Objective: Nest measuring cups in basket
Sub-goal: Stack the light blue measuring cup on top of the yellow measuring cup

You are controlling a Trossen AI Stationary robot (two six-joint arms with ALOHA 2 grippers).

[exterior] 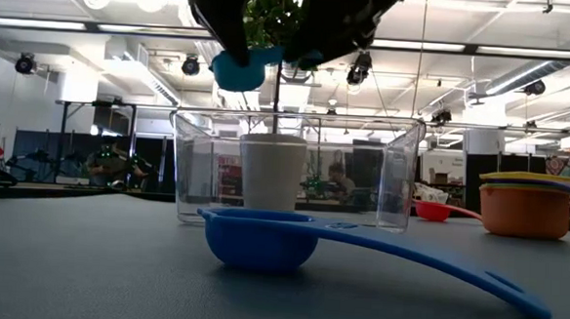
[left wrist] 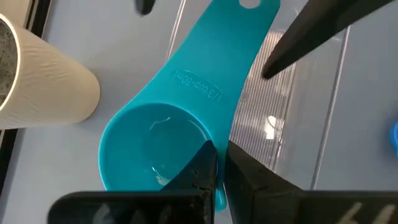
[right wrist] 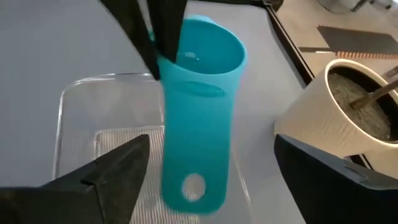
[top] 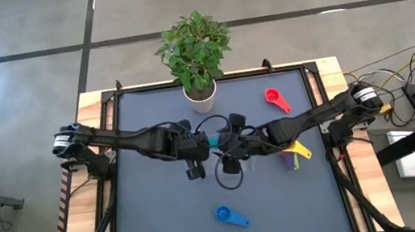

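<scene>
My left gripper (top: 200, 145) is shut on the teal measuring cup (top: 213, 140), which hangs in the air over the clear basket (exterior: 294, 170). In the left wrist view the cup's bowl (left wrist: 155, 149) is near and its handle (left wrist: 239, 37) points away. My right gripper (right wrist: 211, 144) is open, its fingers standing on either side of the teal handle (right wrist: 194, 180) without touching it. The blue cup (top: 230, 216) lies near the table's near edge. The red cup (top: 274, 100) lies far right. Yellow (top: 300, 150), purple and orange cups (exterior: 523, 209) sit together right of the basket. My left gripper pinches the rim of the teal cup's bowl (left wrist: 211, 134), at one side, close to the handle. One finger (left wrist: 202, 171) is inside the bowl and the other (left wrist: 255, 177) outside. The cup is lifted clear above the basket, its handle reaching toward my right gripper.
A white plant pot (top: 200, 93) with a leafy plant stands just beyond the basket at the table's far edge. Cables loop over the mat between the two arms (top: 228, 174). Bare mat lies at near left (top: 156, 213).
</scene>
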